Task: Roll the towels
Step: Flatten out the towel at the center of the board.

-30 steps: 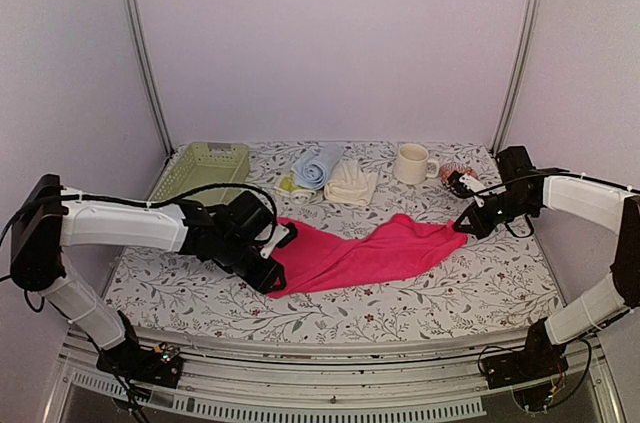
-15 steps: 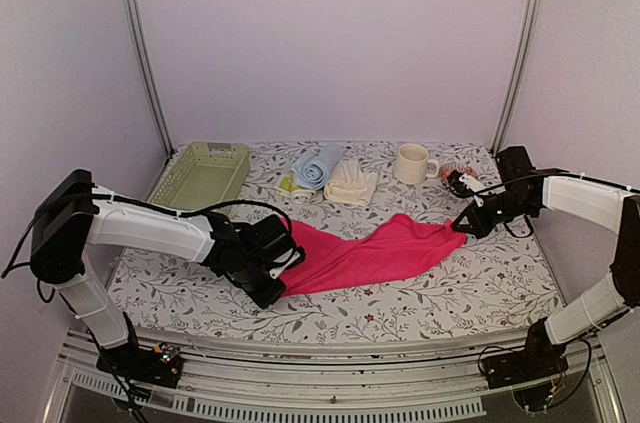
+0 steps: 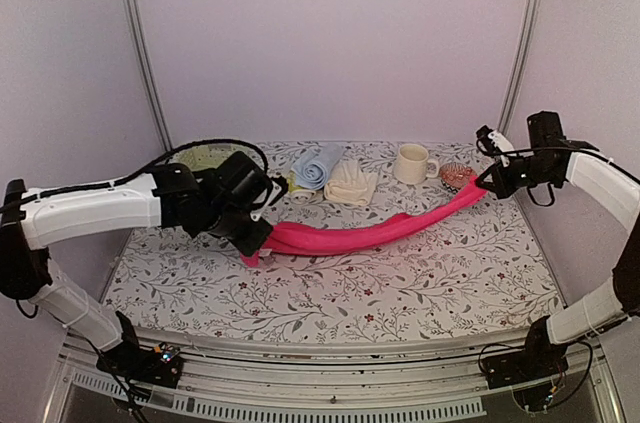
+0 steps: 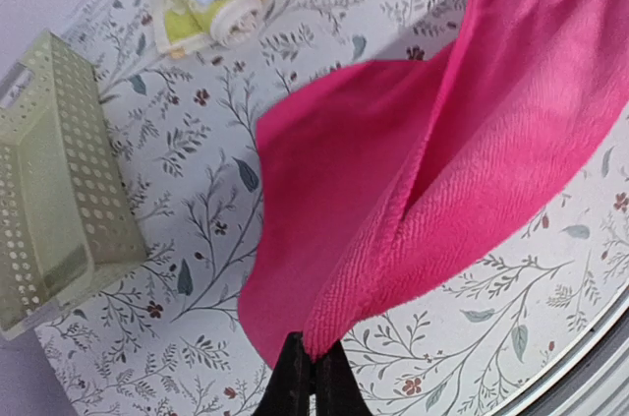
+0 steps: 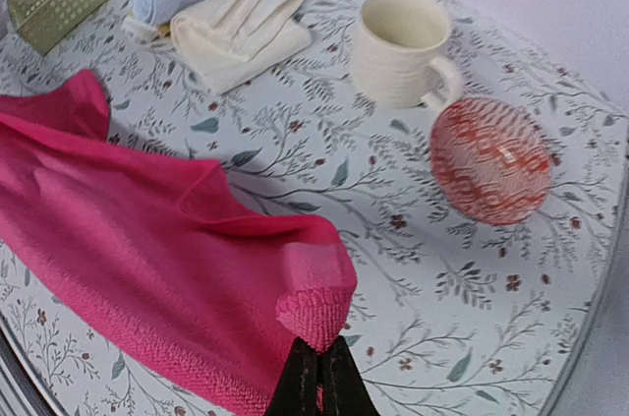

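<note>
Both claws are pinched shut on the pink towel [image 3: 370, 235]. The left claw [image 4: 314, 382] has one end and the right claw [image 5: 319, 377] has the other. The towel hangs between them like a rope bridge, and its long way runs from left to right across the table [image 3: 330, 293]. The right end is held higher, near the mug [image 3: 412, 163] and a red patterned round thing [image 3: 457, 176]. The left end is lower, and the towel sags down close to the table near that end. I cannot tell if it touches.

The towel is bunched up and long, not flat. I think it has to be laid flat before anyone can roll it. For that, both claws would need to come down together and keep the towel pulled straight between them.

The other towels sit at the back of the table: a blue roll [image 3: 318, 165], a cream one [image 3: 350, 183] and a bit of a yellow-green one [image 3: 290, 185].
</note>
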Robot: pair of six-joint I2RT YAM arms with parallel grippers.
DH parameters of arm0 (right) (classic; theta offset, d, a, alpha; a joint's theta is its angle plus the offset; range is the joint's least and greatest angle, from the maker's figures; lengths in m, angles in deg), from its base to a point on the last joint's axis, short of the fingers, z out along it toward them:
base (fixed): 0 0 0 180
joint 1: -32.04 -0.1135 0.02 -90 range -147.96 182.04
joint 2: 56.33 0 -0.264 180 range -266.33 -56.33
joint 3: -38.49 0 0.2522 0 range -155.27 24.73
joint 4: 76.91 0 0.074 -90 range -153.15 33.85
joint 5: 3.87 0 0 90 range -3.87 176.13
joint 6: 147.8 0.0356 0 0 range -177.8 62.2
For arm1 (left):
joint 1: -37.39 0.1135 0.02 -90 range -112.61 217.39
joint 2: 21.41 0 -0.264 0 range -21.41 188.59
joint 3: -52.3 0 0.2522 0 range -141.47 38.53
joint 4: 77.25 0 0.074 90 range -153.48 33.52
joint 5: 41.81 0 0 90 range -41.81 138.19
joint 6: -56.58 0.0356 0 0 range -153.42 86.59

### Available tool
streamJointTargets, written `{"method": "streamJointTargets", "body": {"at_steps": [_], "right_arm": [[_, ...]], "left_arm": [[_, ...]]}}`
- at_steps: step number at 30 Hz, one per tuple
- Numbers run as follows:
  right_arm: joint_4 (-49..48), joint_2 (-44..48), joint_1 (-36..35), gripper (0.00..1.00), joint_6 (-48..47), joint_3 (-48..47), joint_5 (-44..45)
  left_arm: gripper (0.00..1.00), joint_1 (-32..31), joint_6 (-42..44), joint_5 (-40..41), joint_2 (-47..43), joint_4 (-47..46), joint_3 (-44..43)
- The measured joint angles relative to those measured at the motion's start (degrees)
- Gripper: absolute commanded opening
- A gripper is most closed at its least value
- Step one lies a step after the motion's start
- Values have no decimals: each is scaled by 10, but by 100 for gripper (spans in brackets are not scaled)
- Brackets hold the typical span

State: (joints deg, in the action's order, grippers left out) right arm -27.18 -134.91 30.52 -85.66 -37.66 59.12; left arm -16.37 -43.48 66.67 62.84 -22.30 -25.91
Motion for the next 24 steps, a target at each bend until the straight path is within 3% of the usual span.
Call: {"method": "streamJointTargets", "body": {"at_steps": [7,16,20,24], "right_arm": [[31,52,114,3,-1,-113,-20],[78,210,118,3,-17,-42,-37],[88,246,118,3,-24,17,-26],[90,208,118,3,-35,60,2]], "left_arm": [[0,0,16,-28,-134,25,-78],[0,-26,5,-192,-260,24,-22],[0,-29,-12,-206,-256,13,29],[0,-3,-8,-196,-179,-23,37]]}}
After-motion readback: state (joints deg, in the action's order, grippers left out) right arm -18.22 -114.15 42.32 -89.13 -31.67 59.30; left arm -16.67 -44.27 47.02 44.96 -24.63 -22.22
